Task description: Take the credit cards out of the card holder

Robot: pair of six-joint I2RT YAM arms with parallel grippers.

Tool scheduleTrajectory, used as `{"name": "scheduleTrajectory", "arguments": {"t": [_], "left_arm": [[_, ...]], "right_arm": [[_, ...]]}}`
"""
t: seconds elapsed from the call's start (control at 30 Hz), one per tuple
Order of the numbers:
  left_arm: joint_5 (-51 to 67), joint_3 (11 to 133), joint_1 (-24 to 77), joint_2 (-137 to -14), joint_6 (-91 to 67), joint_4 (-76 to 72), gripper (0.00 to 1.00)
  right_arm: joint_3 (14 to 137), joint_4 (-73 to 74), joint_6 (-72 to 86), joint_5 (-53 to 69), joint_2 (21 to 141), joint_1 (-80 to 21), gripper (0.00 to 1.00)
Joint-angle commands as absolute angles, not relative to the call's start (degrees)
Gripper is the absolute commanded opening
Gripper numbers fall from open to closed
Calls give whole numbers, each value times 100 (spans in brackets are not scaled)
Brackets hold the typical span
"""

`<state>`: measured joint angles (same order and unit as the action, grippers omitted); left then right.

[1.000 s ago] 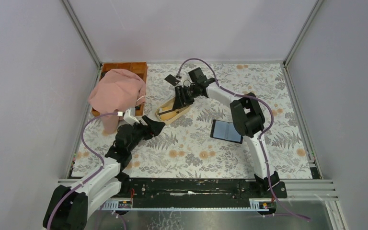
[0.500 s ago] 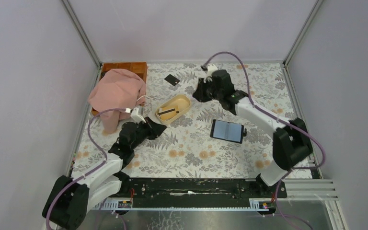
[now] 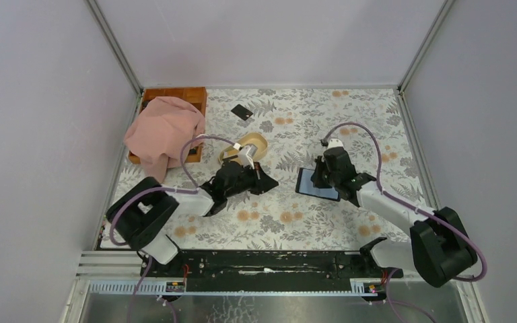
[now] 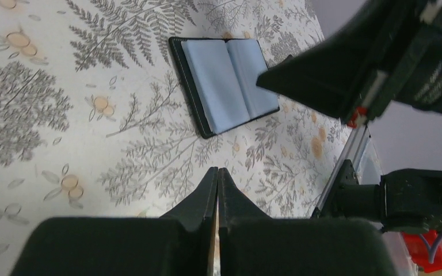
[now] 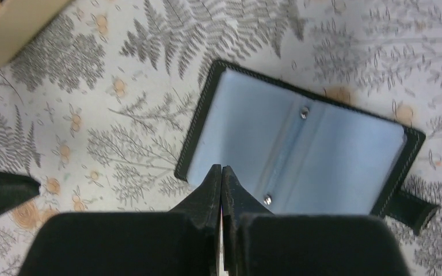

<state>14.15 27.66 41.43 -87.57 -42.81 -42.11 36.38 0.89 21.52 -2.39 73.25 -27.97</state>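
The card holder [image 3: 318, 191] lies open on the floral table, blue-grey inside, with no card showing in its pockets [image 4: 224, 83] [image 5: 299, 146]. One thin black credit card [image 3: 242, 112] rests flat on the table at the back. My right gripper [image 3: 315, 180] is shut and empty, its tips [image 5: 221, 168] just above the holder's left page near its edge. My left gripper [image 3: 272, 183] is also shut with nothing between its fingers [image 4: 217, 171]; it hovers over bare table a short way left of the holder and points toward it.
A beige oval dish [image 3: 254, 143] sits behind my left wrist, partly hidden by it and its cable; its corner [image 5: 8, 23] shows in the right wrist view. A pink cloth [image 3: 163, 128] drapes over a wooden box [image 3: 178, 95] at the back left.
Both grippers have closed. The right arm swung from the back of the table down onto the open holder. The left arm reached right, from beside the cloth toward the holder.
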Motion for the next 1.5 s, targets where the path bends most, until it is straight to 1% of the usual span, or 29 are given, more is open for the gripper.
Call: {"name": "scheduleTrajectory", "arguments": {"t": [0.0,0.2,0.3,0.53,0.97,1.13,1.47], "left_arm": [[1677,3312,4254,-9400,-4429,-5095,3],[1802,4038,4357,-10284,-4368,-5006,4],[1753,4381,4426,-10679,-4293,-4902,5],[1327,5063,4592,-11401,-3854,-4305,5],[1158,5517,4806,-12083,-3777,-4000,5],[1181,5546,4849,-12128,-3819,-3998,5],[1676,5646,5010,-12248,-4235,-4398,5]], "right_arm": [[3189,-121,2417,-476,6828,-2715,0],[2944,-108,2521,-563,6787,-2478,0],[2790,-215,2640,-295,6753,-2150,0],[2751,-314,2536,-26,7013,-1931,0],[2541,-583,2562,194,7224,-1924,0],[2525,-614,2558,227,7237,-1922,0],[2392,-824,2656,365,7387,-1911,0]]}}
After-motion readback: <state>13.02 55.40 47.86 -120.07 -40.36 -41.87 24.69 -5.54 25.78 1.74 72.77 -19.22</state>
